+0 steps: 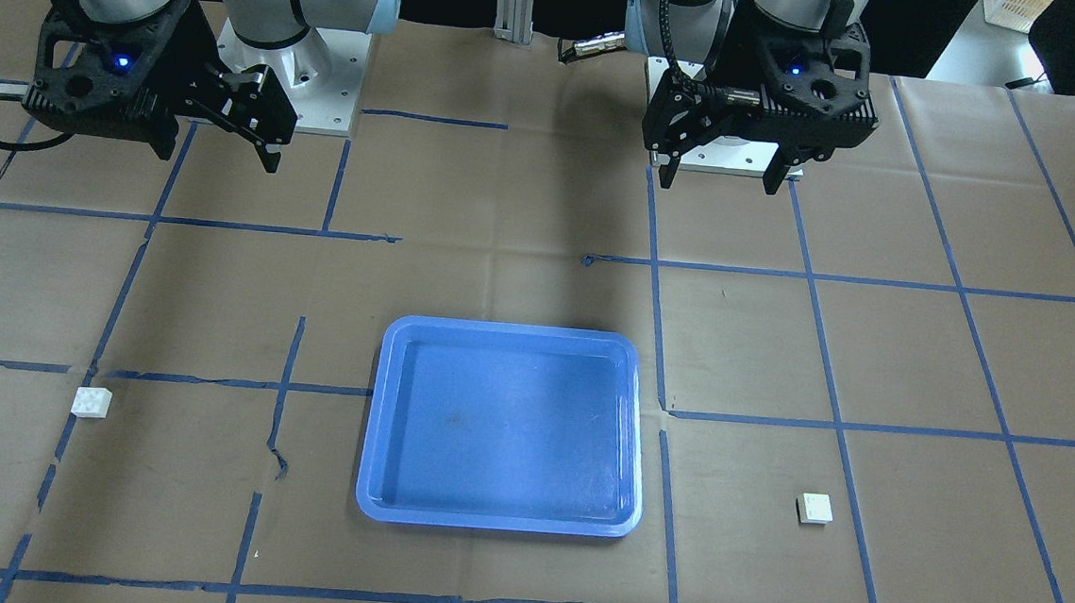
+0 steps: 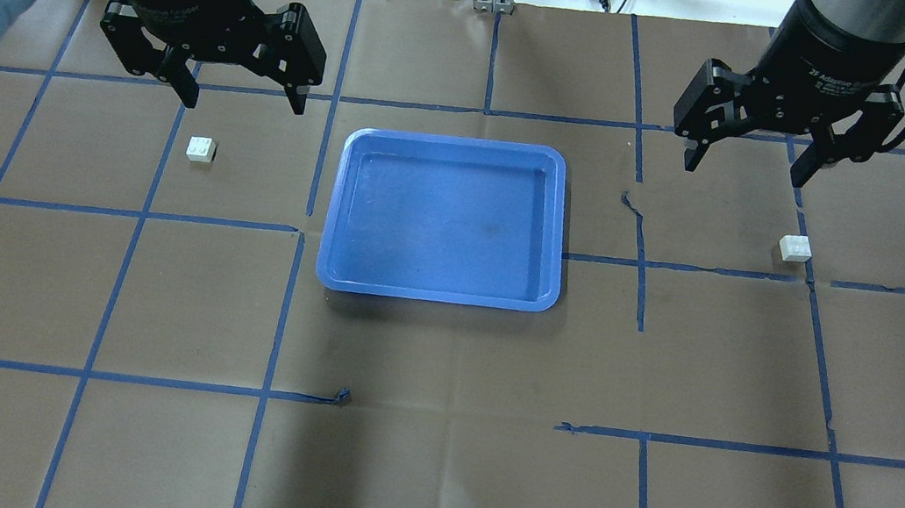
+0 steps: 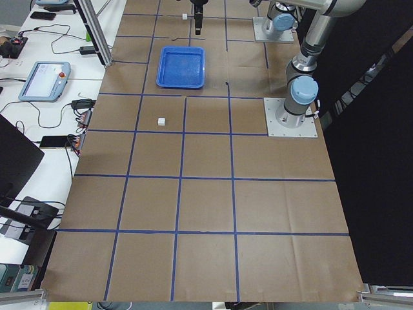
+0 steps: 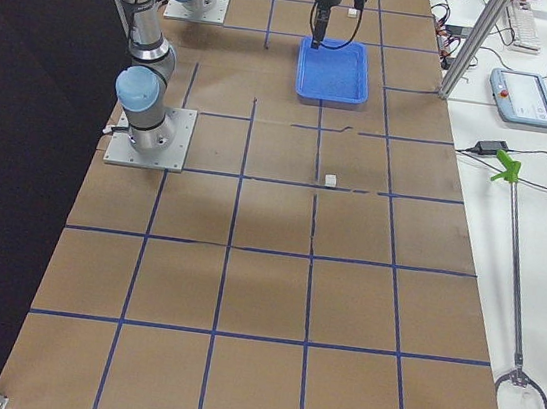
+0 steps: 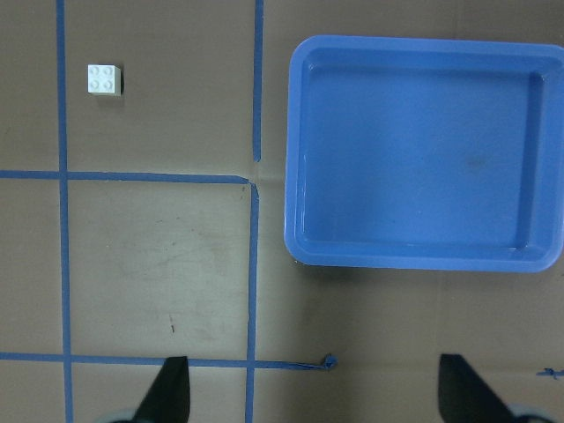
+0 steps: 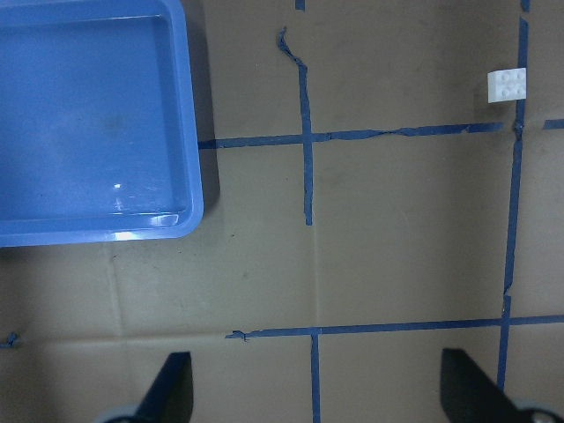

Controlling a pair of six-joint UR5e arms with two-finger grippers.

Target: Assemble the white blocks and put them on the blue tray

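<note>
**Operator:** Start with the big things. What's where?

**Observer:** Your table [image 2: 421,480] is covered in brown paper marked off by a grid of blue tape lines [image 2: 140,210]. The blue tray [image 2: 459,141] lies flat near the middle of it, with one arm on each side.

**Operator:** And the arms?

**Observer:** Both hang clear above the paper and touch nothing. The left gripper [image 2: 243,96] is on the robot's left of the tray, with its fingers spread wide apart and nothing between them. In your left wrist view, the two dark fingertips [image 5: 172,388] stand far apart at the bottom edge. The right gripper [image 2: 745,167] is on the other side of the tray, and it is spread just as wide with nothing in it.

**Operator:** Where are the blocks?

**Observer:** You have them separate, not joined, and both are outside the tray on the paper. The left white block [image 2: 201,149] sits studs up, well apart from the tray on the robot's left and near the left gripper. Your left wrist view shows its four studs clearly. The right white block [image 2: 795,248] sits on the robot's right, also well apart from the tray. It is right beside a tape line, and its studs face up in the right wrist view. The tray lies between the two blocks.
</note>
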